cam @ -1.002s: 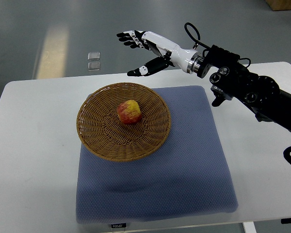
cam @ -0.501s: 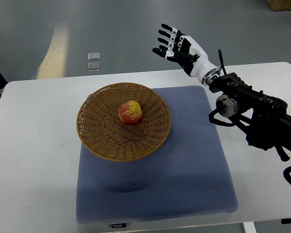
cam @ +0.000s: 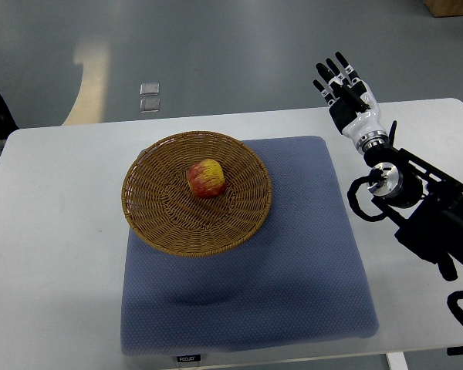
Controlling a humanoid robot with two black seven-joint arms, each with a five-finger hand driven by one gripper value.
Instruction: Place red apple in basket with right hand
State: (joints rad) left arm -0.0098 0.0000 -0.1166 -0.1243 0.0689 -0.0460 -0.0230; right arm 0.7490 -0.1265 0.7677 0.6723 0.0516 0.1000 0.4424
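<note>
The apple (cam: 206, 178), probably firm, smooth and light, best cupped around its sides, sits inside the basket (cam: 162, 227), well apart from the empty, spread right robot hand (cam: 343, 91).

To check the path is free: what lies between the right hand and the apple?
In the top view, between the right hand and the apple lie only the basket's rim, a bit of blue mat and bare white table.

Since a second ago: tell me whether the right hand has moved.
Yes. The right hand has swung rightward, away from the basket, from beyond its far rim to past the blue mat's far right corner, fingers open.
</note>
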